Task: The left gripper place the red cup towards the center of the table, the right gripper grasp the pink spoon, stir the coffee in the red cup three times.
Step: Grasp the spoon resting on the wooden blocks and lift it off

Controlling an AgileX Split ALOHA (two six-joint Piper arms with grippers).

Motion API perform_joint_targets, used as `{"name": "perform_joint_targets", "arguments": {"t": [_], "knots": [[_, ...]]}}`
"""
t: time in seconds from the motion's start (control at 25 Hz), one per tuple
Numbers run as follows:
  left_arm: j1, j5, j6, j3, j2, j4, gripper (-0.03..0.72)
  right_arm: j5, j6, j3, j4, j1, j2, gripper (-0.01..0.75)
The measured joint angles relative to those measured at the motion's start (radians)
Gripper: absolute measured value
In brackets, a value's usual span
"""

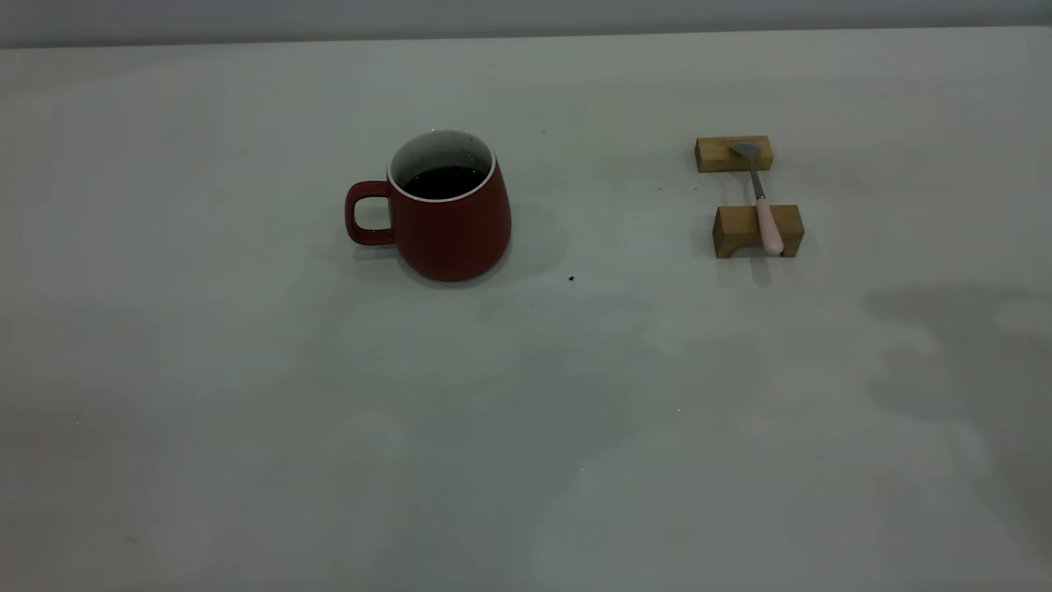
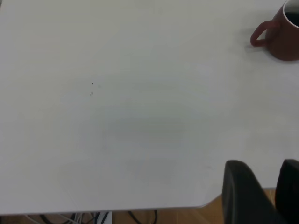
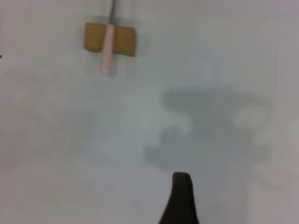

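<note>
- While neither arm shows in the exterior view, the left gripper (image 2: pixel 266 196) appears in its wrist view as two dark fingers (image 2: pixel 240 191) with a gap between them, spread apart and empty, above the table's (image 1: pixel 246 427) near edge; the right gripper (image 3: pixel 181 198) shows only one dark finger tip, so whether it is parted or closed cannot be told
- Farther back, the red cup (image 1: pixel 448 210) stands upright left of the tabletop's middle, handle toward the left edge; the coffee (image 1: pixel 444 181) lies dark inside
- Toward the right edge, well apart from the cup, the pink spoon (image 1: pixel 763 205) bridges two wooden blocks (image 1: pixel 744 230); its bowl rests on the farther block
</note>
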Motion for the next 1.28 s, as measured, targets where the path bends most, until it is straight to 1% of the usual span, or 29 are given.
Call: {"name": "perform_joint_targets", "arguments": {"t": [0.08, 0.32, 0.48, 0.88, 1.12, 1.28], "knots": [[0.000, 0.000, 0.000, 0.000, 0.000, 0.000, 0.244, -0.033, -0.002, -0.038, 0.005, 0.027, 0.105, 0.715], [0.000, 0.000, 0.000, 0.000, 0.000, 0.000, 0.244, -0.059, -0.004, -0.170, 0.007, 0.111, 0.352, 0.714], [0.000, 0.000, 0.000, 0.000, 0.000, 0.000, 0.244, -0.065, -0.004, -0.259, 0.011, 0.142, 0.486, 0.708], [0.000, 0.000, 0.000, 0.000, 0.000, 0.000, 0.244, -0.052, -0.005, -0.461, 0.031, 0.142, 0.743, 0.700], [0.000, 0.000, 0.000, 0.000, 0.000, 0.000, 0.244, -0.030, -0.023, -0.527, 0.062, 0.142, 0.831, 0.697], [0.000, 0.000, 0.000, 0.000, 0.000, 0.000, 0.244, -0.031, -0.036, -0.538, 0.081, 0.150, 0.855, 0.695]]}}
